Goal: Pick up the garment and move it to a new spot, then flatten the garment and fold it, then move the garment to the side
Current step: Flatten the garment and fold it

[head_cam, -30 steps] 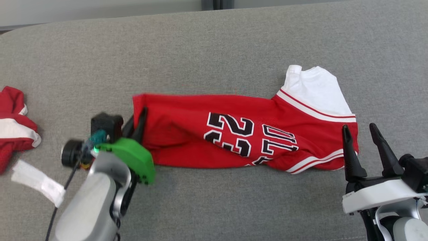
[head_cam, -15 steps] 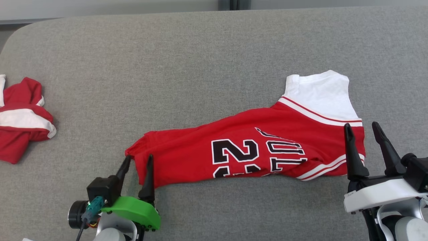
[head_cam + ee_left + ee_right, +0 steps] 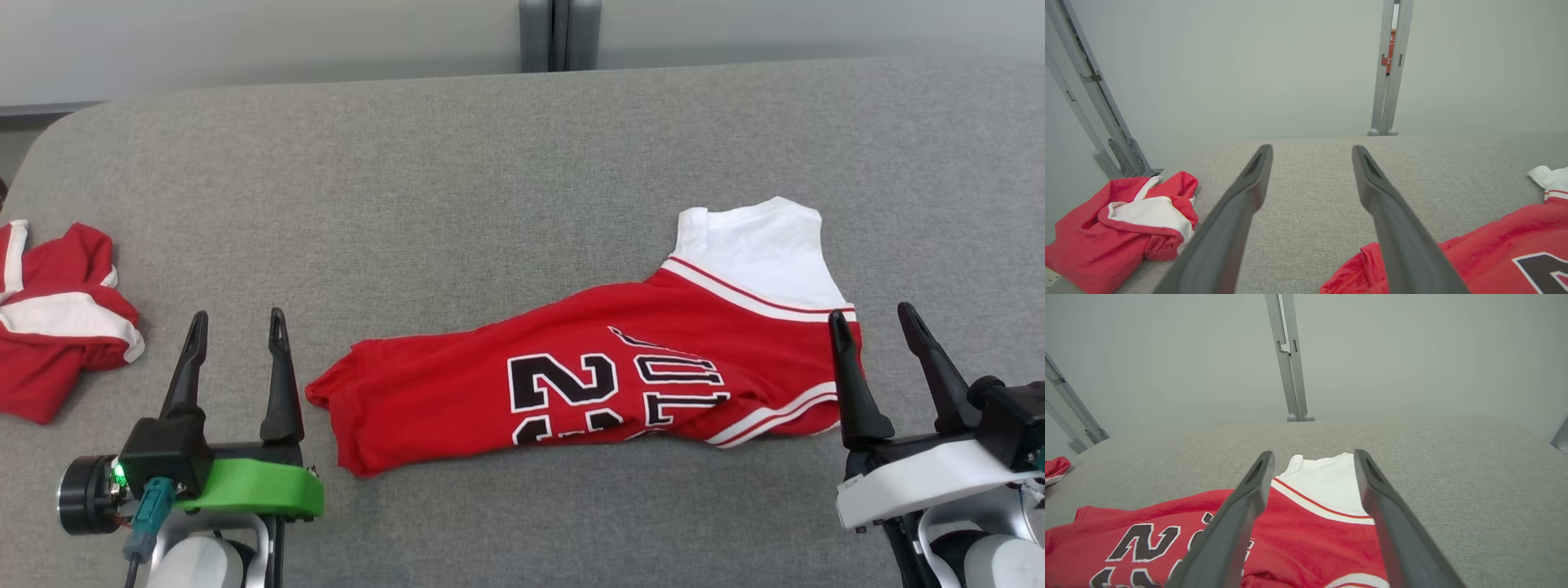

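Note:
The garment [image 3: 571, 376] is a red jersey with black numbers and a white sleeve [image 3: 755, 245], folded into a long strip across the grey padded table [image 3: 457, 180]. My left gripper [image 3: 237, 314] stands open just left of the garment's left end, apart from it. The left wrist view has that end of the garment [image 3: 1494, 245] at the lower right, beside my left gripper [image 3: 1311, 148], whose fingers hold nothing. My right gripper [image 3: 869, 312] is open at the garment's right end. In the right wrist view the garment [image 3: 1310, 535] lies under my right gripper [image 3: 1313, 453].
A second red and white garment [image 3: 57, 359] lies crumpled at the table's left edge, also in the left wrist view [image 3: 1106, 228]. A grey post [image 3: 559, 33] stands behind the table's far edge. Bare grey padding stretches beyond the jersey.
My left gripper opened, let go of the garment's left end and drew back to the left. That end dropped nearer the front edge. The head camera shifted. The right gripper stayed open.

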Motion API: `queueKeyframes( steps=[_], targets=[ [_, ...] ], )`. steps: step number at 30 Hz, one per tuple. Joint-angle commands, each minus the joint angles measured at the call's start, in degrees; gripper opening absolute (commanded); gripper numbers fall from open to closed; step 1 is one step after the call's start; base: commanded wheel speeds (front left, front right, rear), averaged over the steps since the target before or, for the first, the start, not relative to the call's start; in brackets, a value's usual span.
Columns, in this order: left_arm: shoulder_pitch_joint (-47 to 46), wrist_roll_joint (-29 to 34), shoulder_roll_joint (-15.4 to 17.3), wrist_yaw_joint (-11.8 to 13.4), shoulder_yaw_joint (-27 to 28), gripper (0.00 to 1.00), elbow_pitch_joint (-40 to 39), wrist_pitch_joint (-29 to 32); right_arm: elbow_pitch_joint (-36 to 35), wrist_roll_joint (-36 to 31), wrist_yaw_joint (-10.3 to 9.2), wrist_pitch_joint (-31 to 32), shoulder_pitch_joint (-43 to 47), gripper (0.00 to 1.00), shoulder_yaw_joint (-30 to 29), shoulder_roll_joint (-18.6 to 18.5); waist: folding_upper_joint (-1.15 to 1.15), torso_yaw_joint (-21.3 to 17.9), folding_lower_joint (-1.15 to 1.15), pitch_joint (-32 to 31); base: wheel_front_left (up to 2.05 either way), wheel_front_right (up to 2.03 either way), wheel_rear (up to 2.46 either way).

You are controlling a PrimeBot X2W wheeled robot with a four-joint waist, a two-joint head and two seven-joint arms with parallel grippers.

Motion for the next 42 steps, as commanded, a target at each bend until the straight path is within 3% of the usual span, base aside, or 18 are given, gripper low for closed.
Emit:
queueKeyframes(
  steps=[1,21,31,37,38,40,41,42],
  targets=[
    [1.76,0.31,0.4,0.44,0.02,1.0,-0.55,0.12,0.11,0.12,0.0,0.31,0.72,1.0,0.23,-0.32,0.0,-0.79,0.0,-1.14,0.0,0.0,0.0],
    [3.84,-0.56,1.57,1.15,-0.73,1.0,-2.7,2.01,0.71,0.65,0.0,-0.08,1.23,1.0,0.35,-0.37,0.0,-0.99,0.0,-1.61,0.0,0.0,0.0],
    [6.31,-7.15,-0.95,-3.38,-5.68,1.0,1.9,12.78,0.78,0.81,0.0,0.56,1.32,1.0,1.04,-0.01,0.0,-0.41,0.0,0.28,0.0,0.0,0.0],
    [4.53,-8.96,-1.92,-5.13,-6.35,1.0,5.17,14.19,1.14,0.85,0.0,0.55,0.73,1.0,1.32,0.15,0.0,-0.39,0.0,1.17,0.0,0.0,0.0],
    [4.13,-9.07,-1.83,-5.36,-6.23,0.91,5.77,13.97,1.25,0.85,0.0,0.56,0.57,1.0,1.44,0.16,0.0,-0.52,0.0,1.26,0.0,0.0,0.0],
    [3.63,-9.51,-1.8,-5.73,-6.03,0.23,6.75,13.77,1.37,0.88,0.0,0.57,0.31,1.0,1.65,0.16,0.0,-0.8,0.0,1.36,0.0,0.0,0.0],
    [3.41,-9.73,-1.73,-6.04,-5.97,0.0,7.21,13.64,1.39,0.86,0.0,0.53,0.17,1.0,1.74,0.16,0.0,-0.95,0.0,1.4,0.0,0.0,0.0],
    [3.2,-9.8,-1.56,-6.35,-5.94,0.0,7.5,13.56,1.4,0.86,0.0,0.49,0.11,1.0,1.78,0.17,0.0,-1.08,0.0,1.43,0.0,0.0,0.0]
  ],
)
